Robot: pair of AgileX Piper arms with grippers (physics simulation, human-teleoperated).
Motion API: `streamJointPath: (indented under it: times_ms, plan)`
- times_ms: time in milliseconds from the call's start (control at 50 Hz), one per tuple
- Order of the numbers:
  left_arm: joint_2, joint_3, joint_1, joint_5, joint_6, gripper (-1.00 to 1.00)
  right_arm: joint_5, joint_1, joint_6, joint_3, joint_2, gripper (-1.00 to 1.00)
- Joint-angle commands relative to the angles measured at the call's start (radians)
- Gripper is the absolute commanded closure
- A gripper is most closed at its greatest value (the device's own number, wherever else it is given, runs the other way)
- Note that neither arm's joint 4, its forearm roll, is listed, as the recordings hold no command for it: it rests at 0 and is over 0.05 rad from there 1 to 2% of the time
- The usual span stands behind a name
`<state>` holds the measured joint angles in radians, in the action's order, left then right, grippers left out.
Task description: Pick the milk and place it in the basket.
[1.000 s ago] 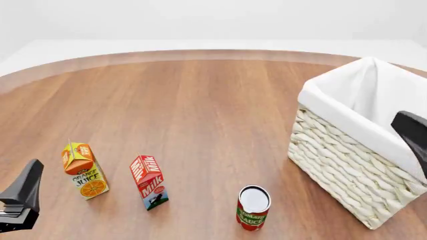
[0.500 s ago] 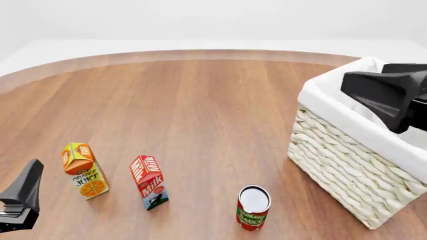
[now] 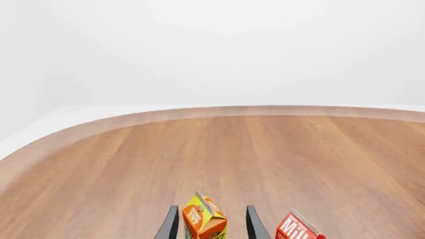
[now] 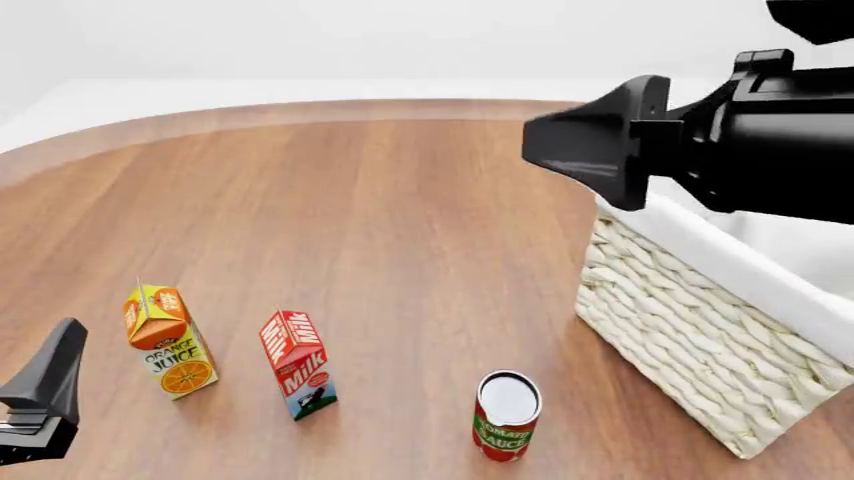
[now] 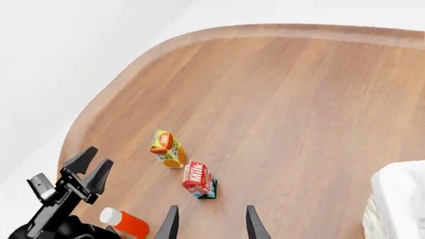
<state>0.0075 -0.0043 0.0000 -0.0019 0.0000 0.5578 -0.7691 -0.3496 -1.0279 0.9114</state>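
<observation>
Risk: left gripper, jaws parted and empty, could clip the orange-and-white juice carton just beside the small red gable-top milk carton.

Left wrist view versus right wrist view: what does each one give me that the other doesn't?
Only the left wrist view shows the left end effector with its fingers either side of the orange juice carton. Only the right wrist view shows the tomato sauce can, a corner of the basket, and the milk whole. Both show the two cartons and the table.
</observation>
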Motion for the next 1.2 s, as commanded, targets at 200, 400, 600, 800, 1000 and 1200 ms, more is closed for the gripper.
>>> streamJointPath:
  times_ms: [200,400,600,800,1000,1200]
  plan:
    - [0.0,0.0,0.0,0.0,0.0,-1.0,0.007,-0.076,-0.222,-0.079,0.178,-1.0]
    - [0.0,0.0,0.0,0.0,0.0,-1.0,0.047,-0.1,-0.239,-0.157,0.295,-1.0]
    - [0.0,0.0,0.0,0.0,0.0,-1.0,0.116,-0.1,-0.212,-0.245,0.385,-1.0]
    - [0.0,0.0,0.0,0.0,0.0,-1.0,0.185,-0.163,-0.213,-0.347,0.533,-1.0]
    - [0.0,0.0,0.0,0.0,0.0,-1.0,0.227,-0.188,-0.227,-0.413,0.621,-1.0]
    - [0.0,0.0,0.0,0.0,0.0,-1.0,0.315,-0.211,-0.198,-0.556,0.783,-1.0]
